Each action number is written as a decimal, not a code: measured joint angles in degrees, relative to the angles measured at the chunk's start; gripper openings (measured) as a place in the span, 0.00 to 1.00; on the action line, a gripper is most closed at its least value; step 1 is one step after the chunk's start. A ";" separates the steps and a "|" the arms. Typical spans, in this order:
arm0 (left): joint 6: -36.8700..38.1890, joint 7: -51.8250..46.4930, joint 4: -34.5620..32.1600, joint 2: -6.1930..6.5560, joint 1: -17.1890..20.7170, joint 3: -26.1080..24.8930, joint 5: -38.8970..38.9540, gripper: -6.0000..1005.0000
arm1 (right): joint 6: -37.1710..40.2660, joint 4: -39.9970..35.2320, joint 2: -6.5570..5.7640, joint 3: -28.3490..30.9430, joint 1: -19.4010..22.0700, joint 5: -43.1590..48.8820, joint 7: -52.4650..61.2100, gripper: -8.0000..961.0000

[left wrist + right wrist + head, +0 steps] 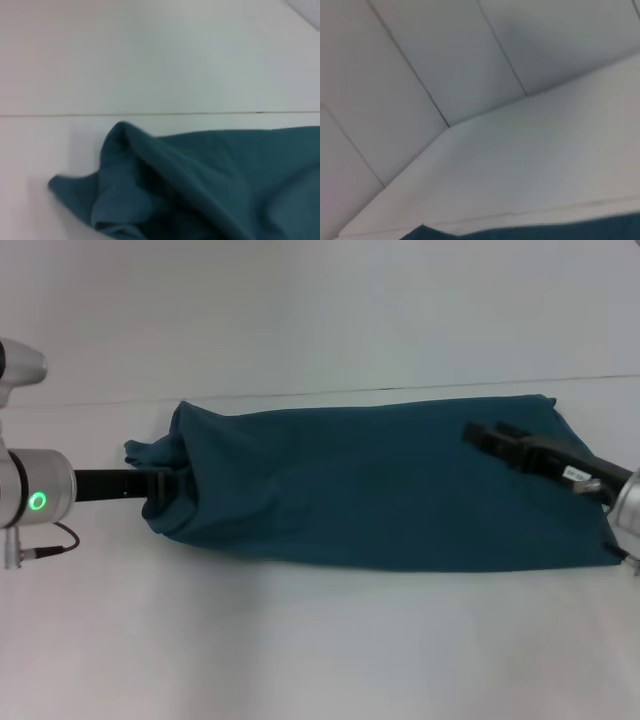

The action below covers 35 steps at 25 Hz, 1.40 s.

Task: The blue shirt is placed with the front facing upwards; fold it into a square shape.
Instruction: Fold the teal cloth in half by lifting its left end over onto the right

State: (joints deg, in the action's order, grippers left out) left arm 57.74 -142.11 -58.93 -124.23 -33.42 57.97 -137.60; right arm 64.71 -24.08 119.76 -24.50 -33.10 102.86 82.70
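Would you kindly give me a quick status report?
Left end effector at blue shirt bunched end. Right end effector above opposite end. Shirt a long band. Nothing in the way.

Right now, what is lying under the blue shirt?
Only the white table shows around the blue shirt. The cloth is folded into a long band, so anything beneath it is covered. The left gripper reaches into its bunched end; the right gripper is above it.

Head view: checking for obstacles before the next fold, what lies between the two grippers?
Only the dark teal-blue cotton shirt spans from the left gripper to the right gripper; nothing else shows there in the head view.
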 joint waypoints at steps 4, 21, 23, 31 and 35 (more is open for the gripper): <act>3.59 -0.44 -5.03 -0.29 1.70 0.34 1.08 0.03 | -0.89 8.40 0.37 0.51 -1.20 -9.32 -19.54 0.65; 8.07 -0.65 -14.49 -0.22 4.05 3.55 7.70 0.03 | -23.06 33.47 1.24 0.69 -18.50 -24.84 -50.68 0.11; 8.10 -0.53 -14.94 -0.22 4.08 3.59 8.52 0.03 | -23.08 34.05 1.24 0.68 -18.58 -24.81 -50.64 0.03; 8.20 -0.37 -16.28 -0.11 4.20 3.58 10.46 0.03 | -24.77 37.46 1.27 0.89 -20.68 -21.76 -50.08 0.03; 8.53 0.29 -17.37 -0.12 4.81 3.50 12.33 0.03 | -27.28 39.21 1.56 1.06 -22.83 -20.73 -50.02 0.03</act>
State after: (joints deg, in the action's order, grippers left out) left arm 66.28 -141.82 -76.29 -124.35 -28.61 61.47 -125.27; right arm 37.42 15.13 121.32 -23.44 -55.93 82.12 32.68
